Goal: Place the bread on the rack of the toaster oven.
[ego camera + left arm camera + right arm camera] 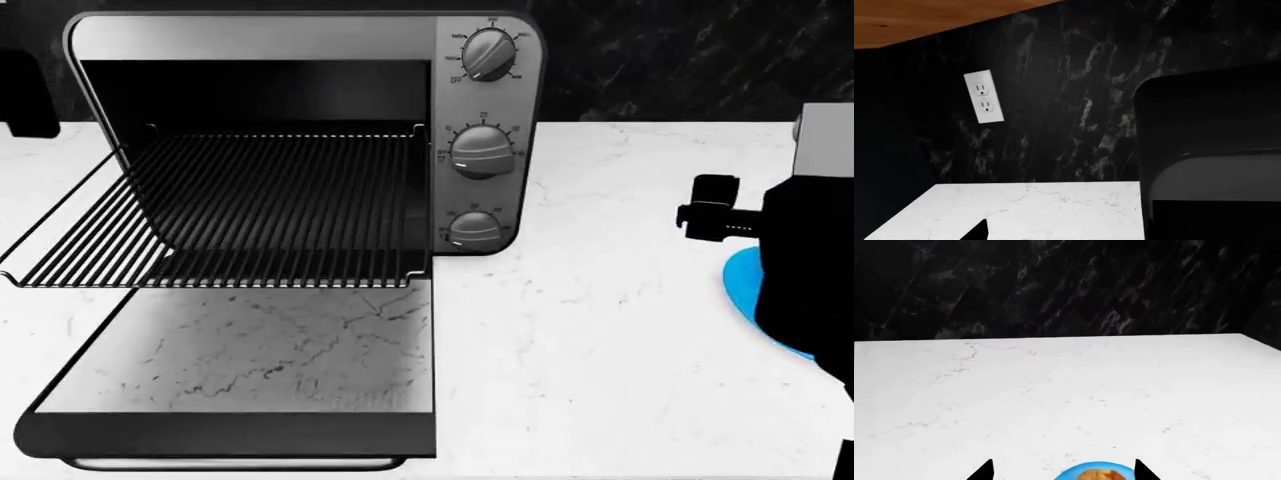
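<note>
Toaster oven (300, 150) door down, rack (254, 205) drawn out and bare. Bread (1095, 475) sits on the blue plate (747, 290), ungrasped. Right gripper (1062, 471) spread wide above it; left gripper's state undeterminable. Pickup and placement remain.

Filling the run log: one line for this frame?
oven door: open | rack: out, bare | bread: on blue plate | right gripper: open above bread

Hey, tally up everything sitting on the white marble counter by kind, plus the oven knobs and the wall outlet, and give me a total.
Boxy silver-grey and black toaster oven: 1
Black wire grid rack: 1
Round oven knobs: 3
Flat blue round plate: 1
Golden-brown crusty bread roll: 1
White wall outlet: 1
Total: 8
</note>
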Controlling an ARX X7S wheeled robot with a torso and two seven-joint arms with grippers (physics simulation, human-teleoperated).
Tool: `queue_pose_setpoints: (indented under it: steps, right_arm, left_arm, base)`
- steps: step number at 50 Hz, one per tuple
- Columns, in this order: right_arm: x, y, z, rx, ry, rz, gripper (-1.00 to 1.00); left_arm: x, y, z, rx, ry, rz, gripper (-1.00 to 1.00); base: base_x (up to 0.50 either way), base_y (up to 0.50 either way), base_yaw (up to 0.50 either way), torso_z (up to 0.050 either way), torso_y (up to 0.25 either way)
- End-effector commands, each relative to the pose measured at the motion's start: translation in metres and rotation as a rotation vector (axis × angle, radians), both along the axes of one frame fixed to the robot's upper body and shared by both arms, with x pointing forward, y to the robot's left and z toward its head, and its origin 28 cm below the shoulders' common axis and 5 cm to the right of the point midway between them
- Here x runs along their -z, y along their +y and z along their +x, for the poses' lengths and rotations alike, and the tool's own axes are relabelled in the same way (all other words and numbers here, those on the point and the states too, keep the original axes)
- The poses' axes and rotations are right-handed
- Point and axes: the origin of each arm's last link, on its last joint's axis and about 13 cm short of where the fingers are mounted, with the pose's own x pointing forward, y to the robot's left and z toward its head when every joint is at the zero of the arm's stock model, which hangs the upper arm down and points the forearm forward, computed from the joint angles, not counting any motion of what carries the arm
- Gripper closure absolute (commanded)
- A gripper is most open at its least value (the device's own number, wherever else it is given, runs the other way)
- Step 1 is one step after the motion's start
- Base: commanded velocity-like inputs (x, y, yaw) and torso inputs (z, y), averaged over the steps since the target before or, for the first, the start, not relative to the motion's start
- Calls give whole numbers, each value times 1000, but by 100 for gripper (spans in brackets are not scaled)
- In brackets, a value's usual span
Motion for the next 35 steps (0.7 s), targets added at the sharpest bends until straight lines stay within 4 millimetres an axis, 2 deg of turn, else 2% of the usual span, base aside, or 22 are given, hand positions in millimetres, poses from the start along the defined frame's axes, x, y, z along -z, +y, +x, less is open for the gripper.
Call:
queue_pose_setpoints:
  steps: [1, 11, 19, 26, 33, 35]
  right_arm:
    - [17, -15, 5, 54, 94, 48, -100]
    - [12, -27, 4, 100, 114, 47, -100]
    - [28, -34, 14, 86, 87, 172, -100]
    - [25, -43, 21, 81, 119, 166, -100]
    - [38, -53, 21, 116, 184, 130, -100]
    - [39, -58, 16, 129, 192, 122, -100]
  left_arm:
    - [2, 0, -1, 25, -3, -18, -100]
    - [4, -1, 0, 25, 5, -18, -100]
    - [8, 2, -1, 14, 11, -32, -100]
    - [13, 2, 1, 17, 25, -38, -100]
    - [16, 2, 0, 14, 31, -35, -100]
    - [16, 3, -1, 11, 29, -37, -100]
  base:
    - [0, 0, 0, 0, 0]
    - [0, 0, 0, 0, 0]
    - [0, 0, 0, 0, 0]
    - [0, 0, 0, 0, 0]
    - [0, 0, 0, 0, 0]
    - [0, 0, 0, 0, 0]
